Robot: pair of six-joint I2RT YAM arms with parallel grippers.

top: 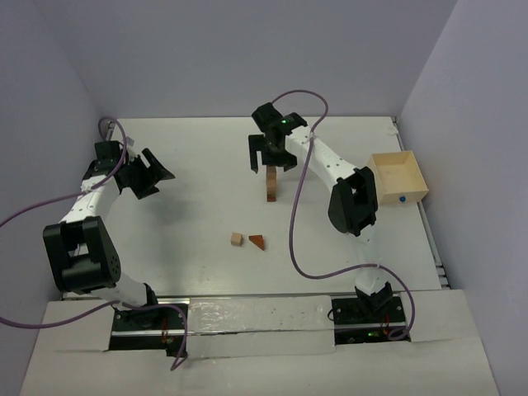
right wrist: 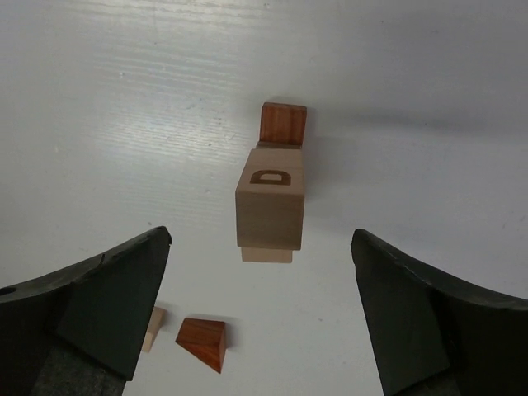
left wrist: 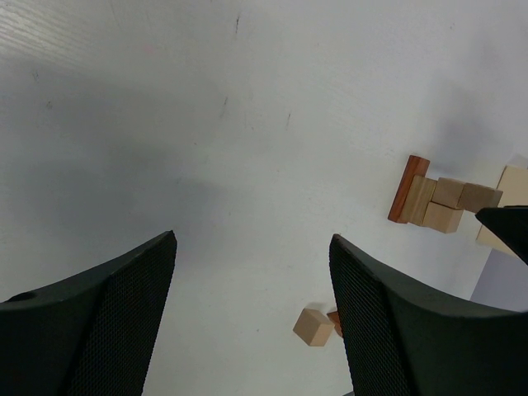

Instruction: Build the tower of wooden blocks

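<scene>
The tower [top: 271, 183] is a narrow column of tan and reddish-brown cubes at the table's middle. My right gripper [top: 271, 157] is open just above and behind its top, holding nothing. In the right wrist view [right wrist: 260, 235] the top tan block [right wrist: 270, 202], marked D, lies between the spread fingers without touching them. A loose tan cube [top: 238, 239] and the reddish-brown wedge [top: 258, 241] lie side by side nearer the arms; both show in the right wrist view, cube, wedge. My left gripper [top: 153, 175] is open and empty at the far left, with the tower [left wrist: 437, 202] and cube [left wrist: 313, 327] in its view.
A large pale wooden box [top: 398, 176] with a blue dot stands at the right edge of the table. Purple cables loop over both arms. Grey walls close the table at the back and sides.
</scene>
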